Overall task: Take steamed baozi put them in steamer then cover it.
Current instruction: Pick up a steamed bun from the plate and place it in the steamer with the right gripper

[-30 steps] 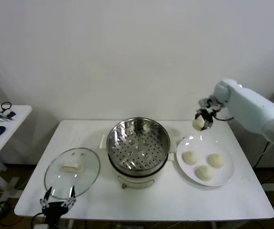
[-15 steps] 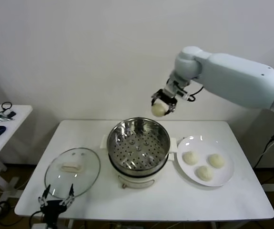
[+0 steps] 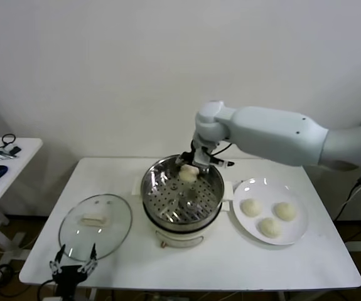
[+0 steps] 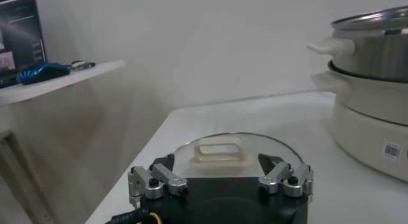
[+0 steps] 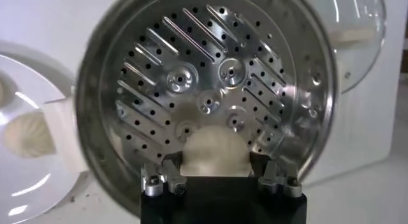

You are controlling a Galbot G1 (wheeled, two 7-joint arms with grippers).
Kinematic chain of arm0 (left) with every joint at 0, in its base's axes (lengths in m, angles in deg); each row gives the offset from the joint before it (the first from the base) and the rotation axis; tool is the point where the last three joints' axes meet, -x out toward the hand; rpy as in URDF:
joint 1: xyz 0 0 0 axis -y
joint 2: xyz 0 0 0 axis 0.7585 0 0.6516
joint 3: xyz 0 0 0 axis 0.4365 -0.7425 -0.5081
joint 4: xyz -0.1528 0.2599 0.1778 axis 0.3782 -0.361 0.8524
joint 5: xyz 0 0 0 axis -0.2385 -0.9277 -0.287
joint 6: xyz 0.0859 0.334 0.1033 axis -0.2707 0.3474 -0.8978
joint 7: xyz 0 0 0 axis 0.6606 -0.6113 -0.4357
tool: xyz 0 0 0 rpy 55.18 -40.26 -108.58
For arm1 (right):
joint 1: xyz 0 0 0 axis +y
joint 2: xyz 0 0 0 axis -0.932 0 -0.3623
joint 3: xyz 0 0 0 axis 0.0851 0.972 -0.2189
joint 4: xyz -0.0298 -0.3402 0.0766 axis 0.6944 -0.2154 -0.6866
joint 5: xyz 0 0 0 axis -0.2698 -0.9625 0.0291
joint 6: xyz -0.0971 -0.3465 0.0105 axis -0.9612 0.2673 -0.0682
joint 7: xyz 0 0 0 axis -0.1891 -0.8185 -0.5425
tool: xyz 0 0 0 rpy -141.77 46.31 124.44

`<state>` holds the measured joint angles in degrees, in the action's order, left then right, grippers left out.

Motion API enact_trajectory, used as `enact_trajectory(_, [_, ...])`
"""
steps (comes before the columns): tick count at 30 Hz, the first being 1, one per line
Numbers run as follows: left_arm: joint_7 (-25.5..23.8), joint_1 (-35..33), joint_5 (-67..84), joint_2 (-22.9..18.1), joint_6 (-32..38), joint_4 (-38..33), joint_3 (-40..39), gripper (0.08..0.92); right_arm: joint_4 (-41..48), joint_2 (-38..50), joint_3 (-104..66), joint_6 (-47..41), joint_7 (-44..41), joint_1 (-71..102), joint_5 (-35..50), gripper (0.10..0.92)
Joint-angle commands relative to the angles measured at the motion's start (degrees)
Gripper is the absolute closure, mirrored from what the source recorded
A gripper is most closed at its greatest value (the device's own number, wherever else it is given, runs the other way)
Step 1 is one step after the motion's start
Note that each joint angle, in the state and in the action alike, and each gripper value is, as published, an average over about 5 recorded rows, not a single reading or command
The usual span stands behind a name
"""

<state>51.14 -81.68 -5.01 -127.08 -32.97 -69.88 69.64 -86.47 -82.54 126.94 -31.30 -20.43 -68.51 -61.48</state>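
Right gripper (image 3: 188, 170): fingers pinching one steamed baozi (image 3: 188, 174) over the far rim of the steamer (image 3: 182, 216) (basket otherwise bare, none yet set down). Three buns remain on the white plate (image 3: 296, 233); the cover (image 3: 95, 225) lies on the table, unplaced. Left gripper (image 4: 220, 179): fingers spread, idle just beside that cover; whether the held bun touches the floor cannot be told.

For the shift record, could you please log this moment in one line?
right gripper: holds cream-white dough bun over shiny perforated steel steamer | left gripper: open, parked by clear glass lid | white round plate: three buns
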Motion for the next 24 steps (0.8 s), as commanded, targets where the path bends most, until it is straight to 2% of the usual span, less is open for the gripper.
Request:
enact_trajectory(1, [0.02,-0.02,-0.56,-0.09,0.56,0.41,0.04,0.177,6.34,-3.09,-2.60,2.75,2.27,6.37,-7.62,0.321])
enact_trajectory(12, [0.07,0.70,-0.49,-0.25,0.68,1.36,0.02,0.177,13.95,-6.37,-2.98,5.11,1.60,6.79,-7.26,0.320])
enact_trajectory(20, [0.14,1.24,-0.37,-0.18,0.54,1.72,0.12,0.177,14.83,-6.88,-3.01,5.68,2.49,6.40,-5.26,0.209])
enact_trajectory(24, [0.16,1.37,-0.35,-0.17,0.45,1.70,0.15,0.177,12.01,-5.13,-1.99,4.69,-0.53,2.63,1.66,0.203])
